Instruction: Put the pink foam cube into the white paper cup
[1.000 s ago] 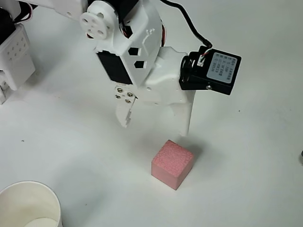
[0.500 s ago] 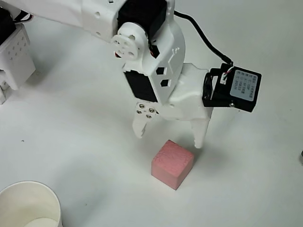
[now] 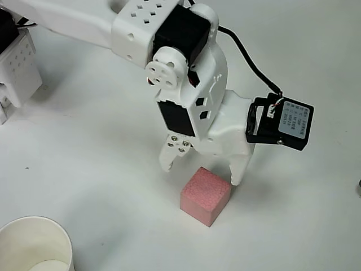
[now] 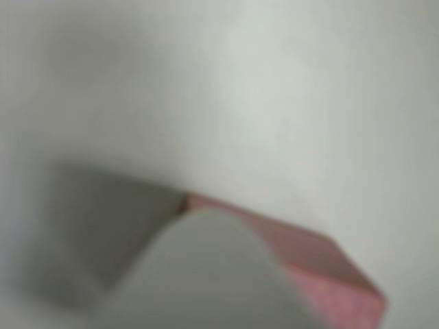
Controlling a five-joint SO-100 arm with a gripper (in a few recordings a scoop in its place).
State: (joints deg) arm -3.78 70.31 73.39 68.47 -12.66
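Observation:
The pink foam cube [image 3: 205, 196] sits on the white table, a little right of centre in the overhead view. My white gripper [image 3: 203, 167] hangs open just above its far edge, one finger [image 3: 171, 155] at the cube's upper left and the other finger [image 3: 238, 168] at its upper right corner. Nothing is held between them. In the blurred wrist view the pink foam cube [image 4: 322, 264] shows at the lower right, partly behind a white fingertip [image 4: 206, 274]. The white paper cup [image 3: 34, 243] stands at the bottom left corner, cut by the frame edge.
The arm's white base block [image 3: 20, 65] is at the upper left. A black camera module [image 3: 285, 121] sticks out on the gripper's right side. Bare white table [image 3: 96, 180] lies between the cube and the cup.
The arm has swung right and down toward the cube. The open fingers have gone from well above the cube to straddling its far edge. Cube and cup have not moved.

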